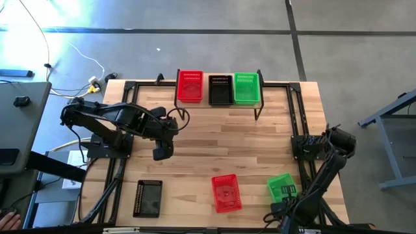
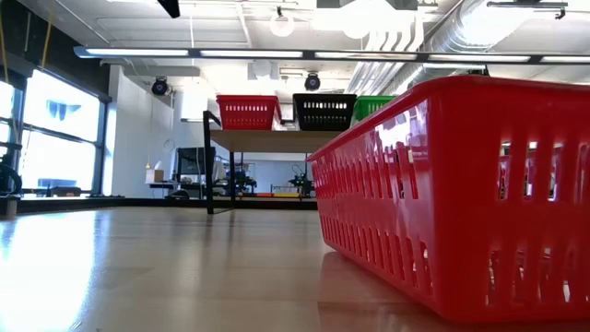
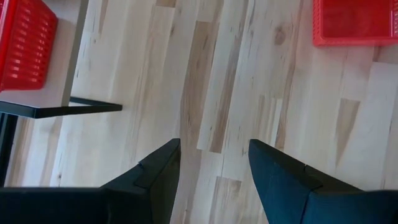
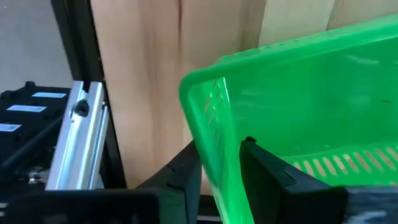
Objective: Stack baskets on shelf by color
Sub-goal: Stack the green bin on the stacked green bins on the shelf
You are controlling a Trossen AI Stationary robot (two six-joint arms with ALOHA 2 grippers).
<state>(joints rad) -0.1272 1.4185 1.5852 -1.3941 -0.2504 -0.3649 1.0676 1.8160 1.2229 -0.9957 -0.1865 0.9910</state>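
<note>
On the shelf (image 1: pixel 206 92) at the table's far edge stand a red basket (image 1: pixel 190 86), a black basket (image 1: pixel 220 90) and a green basket (image 1: pixel 246 88) side by side. Near the front edge a black basket (image 1: pixel 148 198) and a red basket (image 1: pixel 226 193) rest on their bottoms. At the near right is another green basket (image 1: pixel 279 185), and my right gripper (image 1: pixel 286 193) (image 4: pixel 222 144) is part open around its wall. My left gripper (image 1: pixel 162 155) (image 3: pixel 214 146) hangs open above bare table left of centre, with nothing between its fingers. My right gripper has the green basket's side wall (image 4: pixel 214 124), close to a corner, between its two fingers: one finger outside (image 4: pixel 186 171), one inside (image 4: pixel 267 171). The fingers come from above, pointing down. The basket looks tilted; I cannot tell whether its bottom rests on the table.
Black frame rails (image 1: pixel 300 123) run along the table's left and right sides, and one rail (image 4: pixel 78 134) stands close beside my right gripper. The middle of the table between the shelf and the near baskets is bare wood (image 1: pixel 227 143).
</note>
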